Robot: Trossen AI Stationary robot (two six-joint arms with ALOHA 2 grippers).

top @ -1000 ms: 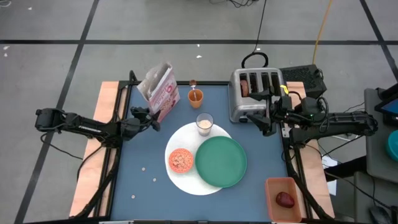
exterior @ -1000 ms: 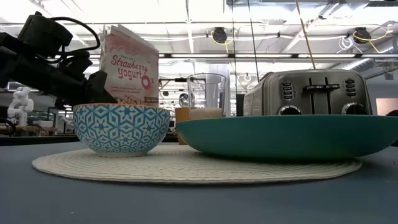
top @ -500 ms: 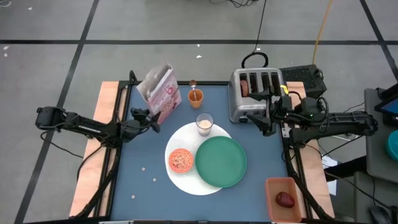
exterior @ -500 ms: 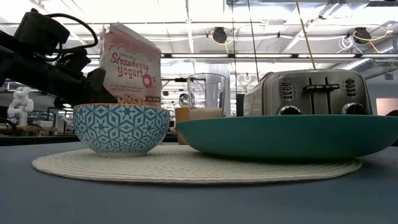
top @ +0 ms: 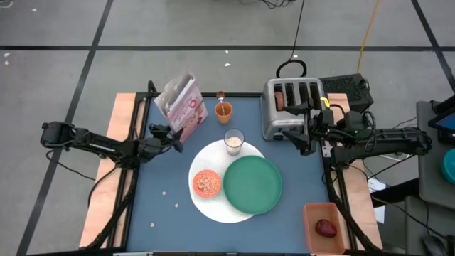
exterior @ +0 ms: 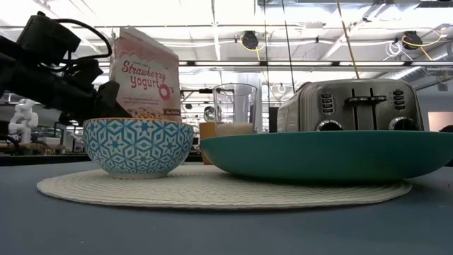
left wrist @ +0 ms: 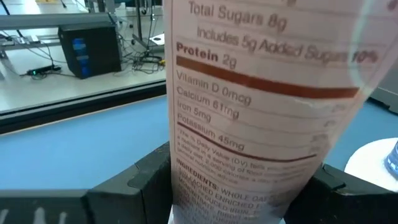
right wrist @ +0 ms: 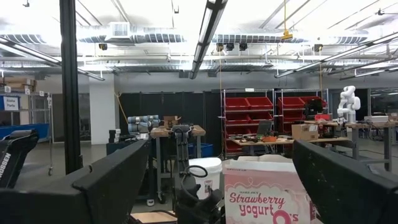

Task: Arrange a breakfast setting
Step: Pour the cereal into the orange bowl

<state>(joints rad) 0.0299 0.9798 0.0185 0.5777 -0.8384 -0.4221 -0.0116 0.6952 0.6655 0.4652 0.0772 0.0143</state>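
Note:
My left gripper [top: 173, 135] is shut on the pink cereal box [top: 181, 107] at the table's far left; the box leans with its top toward the far left. My right gripper [top: 293, 139] is open and empty beside the toaster's near side. The large white round plate [top: 213, 206] carries the green plate [top: 253, 185], the blue-and-white patterned bowl [top: 207, 183] and the milk glass [top: 234, 141]. The orange cup [top: 224, 110] stands behind it. The bagel [top: 279, 100] sits in a toaster slot. The dark-red fruit [top: 325, 227] lies in the tan bin. A spoon stands in the orange cup. My left gripper pinches the cereal box near its lower end [left wrist: 242, 186] between its two fingers [left wrist: 143, 180], one on each broad face, with the nutrition side panel toward the wrist. The fingers come level from the table's left. The bowl hides the box's bottom, so I cannot tell if it touches the table.
The silver four-slot toaster [top: 291, 107] stands at the far right, close to my right gripper. The tan bin [top: 323, 227] is at the near right corner. Several small cereal pieces [top: 165, 192] lie on the blue table at the near left.
My left gripper has kept the cereal box at nearly the same tilt while staying shut on it. The right arm has kept still.

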